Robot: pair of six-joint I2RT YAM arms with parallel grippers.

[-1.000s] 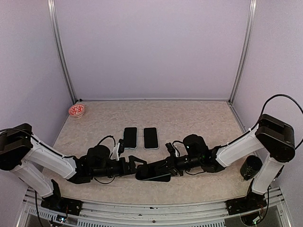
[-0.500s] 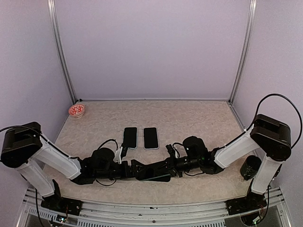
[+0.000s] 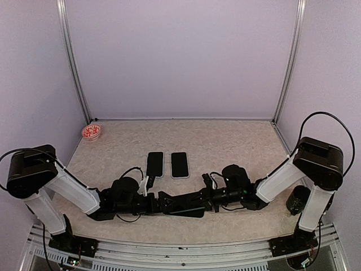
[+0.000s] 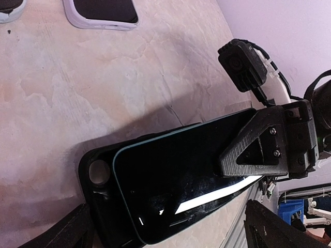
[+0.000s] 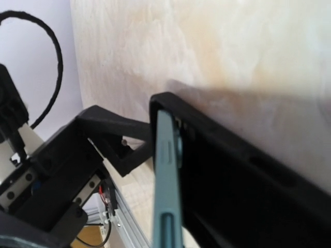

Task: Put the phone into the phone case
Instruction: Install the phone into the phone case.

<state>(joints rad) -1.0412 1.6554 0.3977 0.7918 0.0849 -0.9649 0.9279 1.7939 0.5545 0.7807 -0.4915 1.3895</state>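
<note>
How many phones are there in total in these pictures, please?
3. One phone and a second phone lie side by side at mid-table. The third phone, teal-edged, is held by the right fingers over the black case. Others may hide under the arms.

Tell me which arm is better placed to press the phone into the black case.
The right, most likely. The right gripper is shut on the phone, which lies partly over the case. The left gripper is open at the case's camera end and holds nothing; it could better steady the case.
</note>
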